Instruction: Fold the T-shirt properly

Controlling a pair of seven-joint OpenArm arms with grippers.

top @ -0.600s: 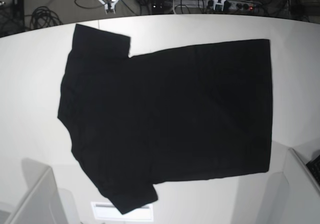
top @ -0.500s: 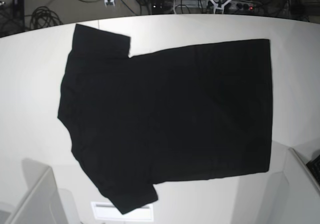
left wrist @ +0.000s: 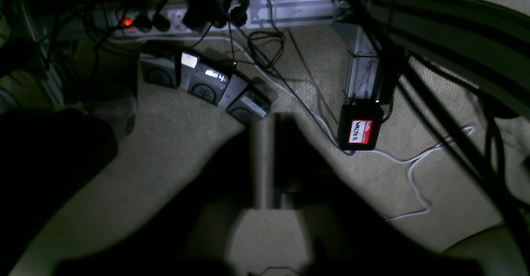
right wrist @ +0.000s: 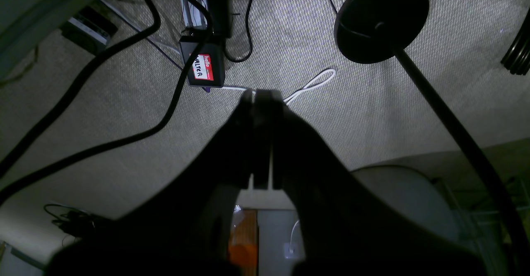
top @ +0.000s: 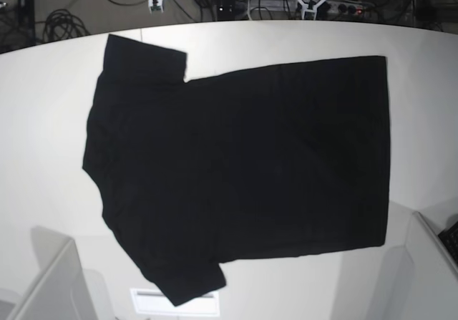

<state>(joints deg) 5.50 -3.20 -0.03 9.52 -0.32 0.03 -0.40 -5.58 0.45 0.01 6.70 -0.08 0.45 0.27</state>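
- The shirt point(top: 243, 170) lies flat and open on the white table point(top: 43, 119), plain black side up, with no print to see. Collar and sleeves point to the left of the base view, the hem to the right.
- The cloth looks smooth, with only soft wrinkles. One sleeve reaches the far edge of the table, the other lies near the front edge.
- The left gripper point(left wrist: 271, 120) and the right gripper point(right wrist: 261, 95) are both clenched and hold nothing. The wrist views show only carpet and cables below them, so they hang off the table behind its far edge, well apart from the shirt.
- No fold seems done yet, so I judge the task is at its very start.
- Risk: black cloth gives little contrast, so an edge or seam may be missed and only one layer pinched.
- Risk: if the two arms lift unevenly, the fold line may go crooked and the large shirt may bunch.
- Risk: clenched jaws must open before they reach the cloth, or they will only push it.
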